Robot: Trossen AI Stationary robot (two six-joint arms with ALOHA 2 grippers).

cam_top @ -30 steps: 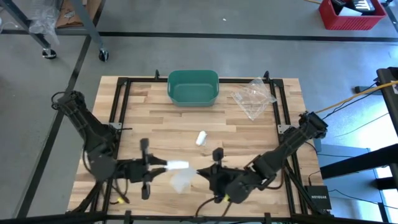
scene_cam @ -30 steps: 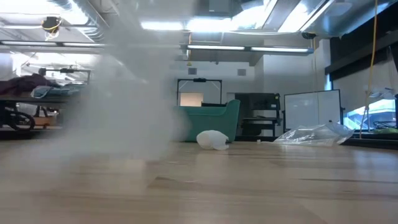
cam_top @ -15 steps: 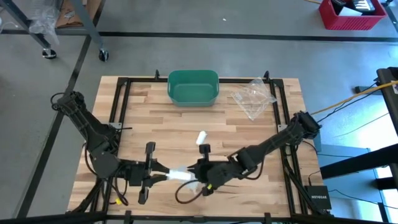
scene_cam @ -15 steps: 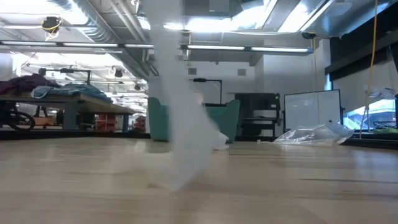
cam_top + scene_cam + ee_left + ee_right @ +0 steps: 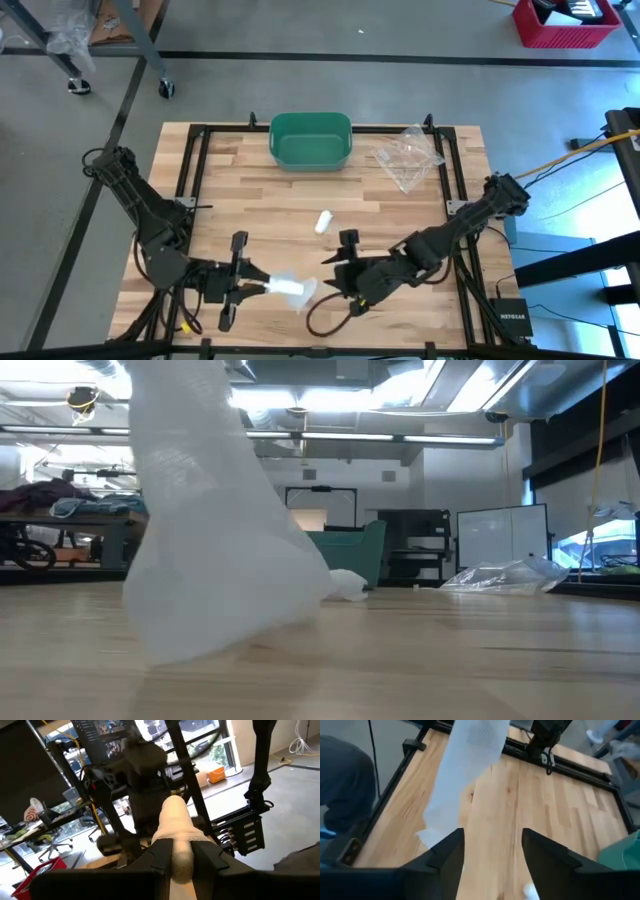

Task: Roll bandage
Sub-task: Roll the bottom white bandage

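Gripping a white bandage roll [image 5: 281,287] at the lower left of the high view: left pincer [image 5: 262,287], fingers [image 5: 161,856] closed on either side of the roll, high over the wooden table [image 5: 300,200]. Same roll [image 5: 176,832] seen in the left wrist view pointing away between the two dark fingers toward the other arm. Loose gauze tail [image 5: 303,293] hanging off the roll's free end at lower centre of the high view, draping down to the table; in the low view filling the left half of the frame as a pale sheer sheet [image 5: 210,530] with its lower edge on the wood. Just right of the tail, right pincer [image 5: 335,283], fingers spread apart and holding nothing, gauze [image 5: 465,780] running diagonally ahead of them in the right wrist view. Further up, near frame centre, a small white wad [image 5: 323,221] lying alone on the wood. At top centre a green bin [image 5: 311,140] against the table's far edge, and to its right a crumpled clear plastic bag [image 5: 408,155].
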